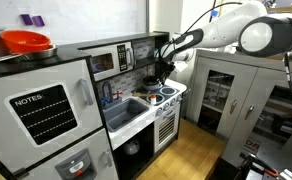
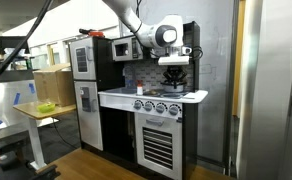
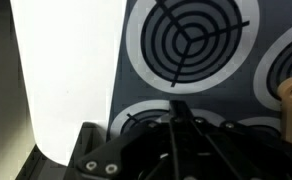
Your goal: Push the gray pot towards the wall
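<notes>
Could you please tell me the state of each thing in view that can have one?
gripper: over the stove, open or shut unclear
gray pot: on the stove under the gripper
microwave: door shut
oven: door shut
fridge: doors shut
red-orange bowl: upright atop the fridge

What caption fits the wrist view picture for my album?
Wrist's-eye look down at ringed toy stove burners beside a white countertop.

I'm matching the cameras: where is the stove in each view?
Exterior view: stove right of centre, beside the sink.
Exterior view: stove near centre.
Wrist view: stove fills the right side.
Shared landmark: the gripper above it.
</notes>
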{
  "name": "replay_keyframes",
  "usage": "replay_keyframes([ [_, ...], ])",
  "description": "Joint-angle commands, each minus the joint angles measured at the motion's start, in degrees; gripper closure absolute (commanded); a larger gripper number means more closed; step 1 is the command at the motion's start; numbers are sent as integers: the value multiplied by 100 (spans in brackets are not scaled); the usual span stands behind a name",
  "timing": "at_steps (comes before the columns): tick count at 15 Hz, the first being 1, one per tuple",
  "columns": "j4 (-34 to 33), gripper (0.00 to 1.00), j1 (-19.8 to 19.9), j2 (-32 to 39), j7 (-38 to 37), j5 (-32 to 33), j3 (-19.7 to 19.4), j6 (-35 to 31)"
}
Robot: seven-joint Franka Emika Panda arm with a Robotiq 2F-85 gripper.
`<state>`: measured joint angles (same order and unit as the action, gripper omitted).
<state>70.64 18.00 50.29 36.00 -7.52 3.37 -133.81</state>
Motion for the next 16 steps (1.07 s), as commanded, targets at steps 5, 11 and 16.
replay_keyframes([
  [5,-227,100,114,-80,-682,-24,-91,1272],
  [11,-371,100,24,-324,-1178,131,-297,2080],
  [16,-493,100,-97,-502,-1480,266,-426,2344],
])
